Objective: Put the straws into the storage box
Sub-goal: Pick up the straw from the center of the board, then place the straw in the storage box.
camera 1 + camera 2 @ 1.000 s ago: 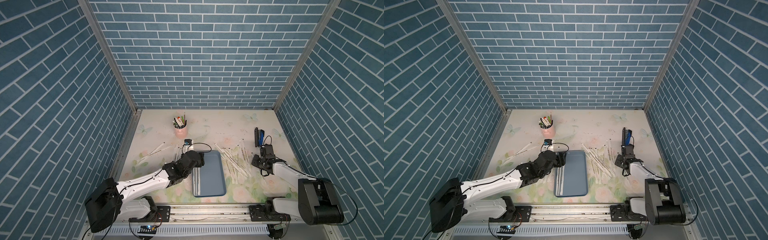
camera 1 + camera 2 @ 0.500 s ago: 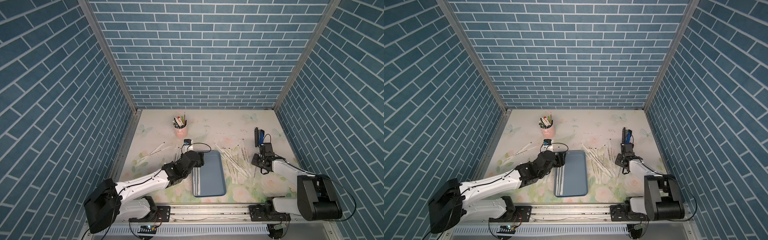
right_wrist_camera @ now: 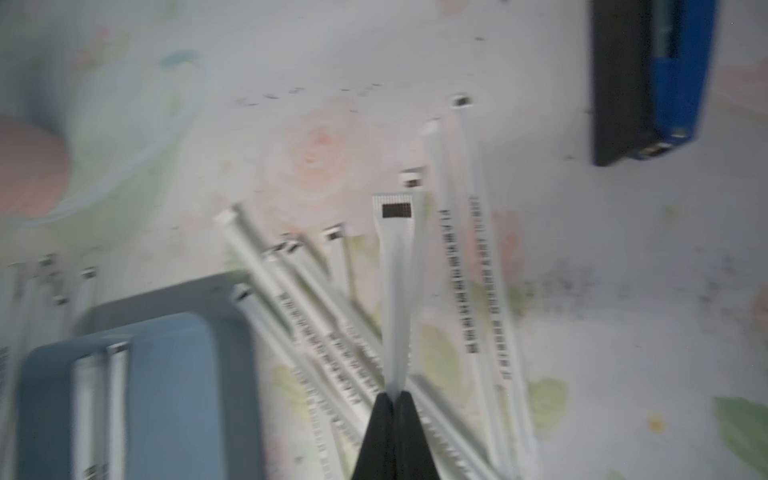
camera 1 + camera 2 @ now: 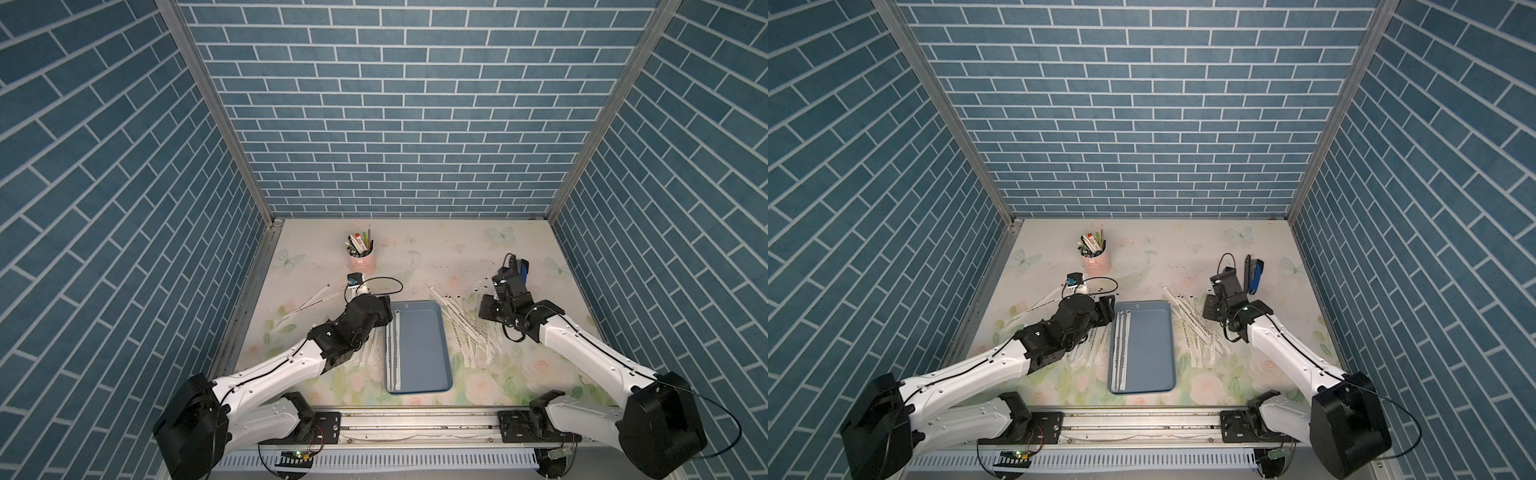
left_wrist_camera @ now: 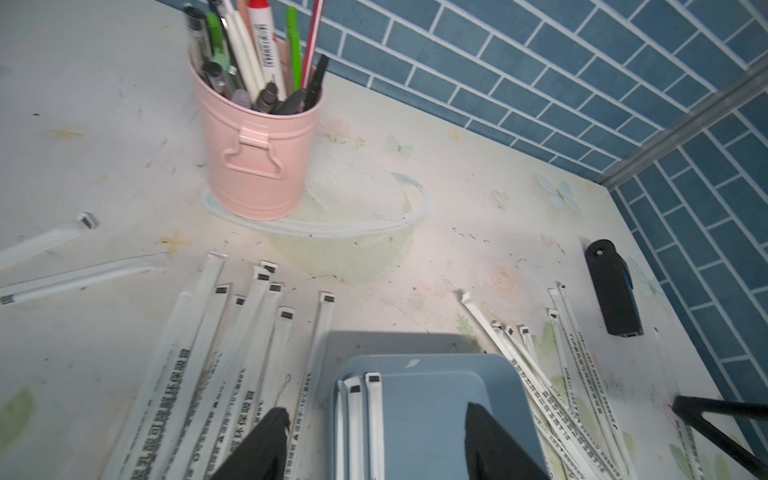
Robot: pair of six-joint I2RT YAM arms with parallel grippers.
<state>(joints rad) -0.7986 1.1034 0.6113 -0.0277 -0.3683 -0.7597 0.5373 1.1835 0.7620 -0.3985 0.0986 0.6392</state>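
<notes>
The blue storage box (image 4: 428,353) (image 4: 1152,353) lies mid-table, with three straws (image 4: 392,345) (image 5: 355,419) along its left side. My left gripper (image 4: 384,316) (image 5: 376,434) hangs open over the box's far left corner, holding nothing. Right of the box lies a loose heap of straws (image 4: 465,328) (image 4: 1192,328). Over that heap my right gripper (image 4: 488,309) (image 3: 395,395) is shut on one straw (image 3: 397,291), pinched near its end and sticking out ahead of the fingertips. More straws (image 4: 365,353) (image 5: 232,353) lie in a row left of the box.
A pink cup of pens (image 4: 362,259) (image 5: 257,153) stands at the back left. A blue-and-black stapler (image 4: 1254,274) (image 3: 648,83) lies behind the right gripper. A few straws (image 4: 307,305) lie apart near the left wall. Blue brick walls close in three sides.
My right gripper has shut on a straw from the right heap and shifted a little to the left. The left gripper has narrowed slightly and its arm has moved a little to the left.
</notes>
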